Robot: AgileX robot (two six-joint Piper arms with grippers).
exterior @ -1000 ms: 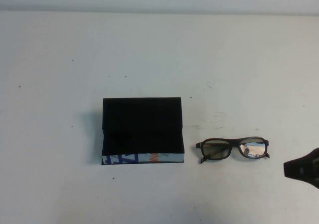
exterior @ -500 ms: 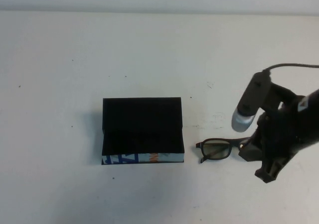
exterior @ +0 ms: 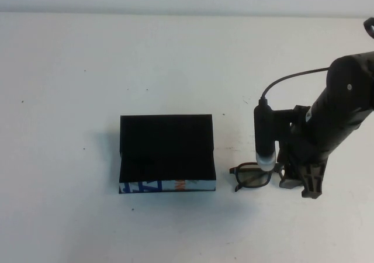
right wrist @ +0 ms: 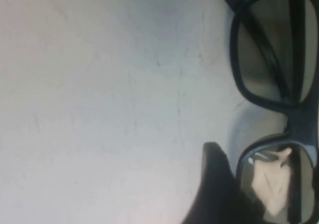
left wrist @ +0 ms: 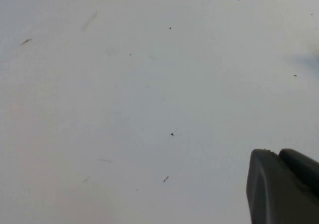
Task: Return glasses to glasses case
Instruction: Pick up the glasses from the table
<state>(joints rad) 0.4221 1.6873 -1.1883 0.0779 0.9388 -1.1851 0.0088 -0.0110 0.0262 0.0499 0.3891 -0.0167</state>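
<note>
Glasses [exterior: 253, 176] lie flat on the white table [exterior: 175, 58], just to the right of the glasses case [exterior: 167, 153]. The case is a black box with its lid up and a blue, white and orange strip on its near side. The right gripper [exterior: 304, 184] is down over the right half of the glasses. One dark finger [right wrist: 217, 184] sits right beside a lens; the gripper's jaws are open. The left gripper [left wrist: 284, 184] is over bare table, and its jaws are shut.
</note>
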